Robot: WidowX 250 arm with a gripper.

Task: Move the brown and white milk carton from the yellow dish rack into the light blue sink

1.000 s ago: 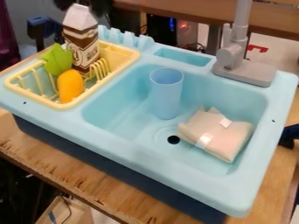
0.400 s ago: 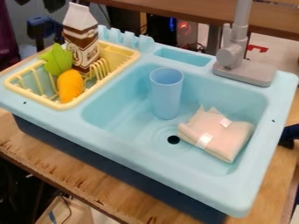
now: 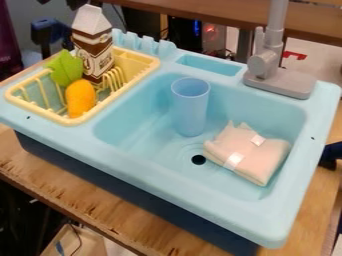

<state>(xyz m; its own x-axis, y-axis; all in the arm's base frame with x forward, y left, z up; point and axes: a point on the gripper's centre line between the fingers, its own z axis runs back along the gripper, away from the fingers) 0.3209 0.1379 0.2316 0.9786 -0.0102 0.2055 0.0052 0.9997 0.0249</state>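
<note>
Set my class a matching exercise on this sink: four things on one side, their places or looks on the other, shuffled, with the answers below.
1. Carton
2. Cup
3. Cloth
4. Tap

A. Pale pink, folded, beside the drain hole
B. Grey, on the rim of the sink
C. Brown and white, in the yellow rack
D. Blue, upright in the basin

Right pairs: 1-C, 2-D, 3-A, 4-B

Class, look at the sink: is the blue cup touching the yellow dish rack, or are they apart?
Apart. The camera view shows the blue cup standing in the basin, with the sink's rim between it and the yellow dish rack.
</note>
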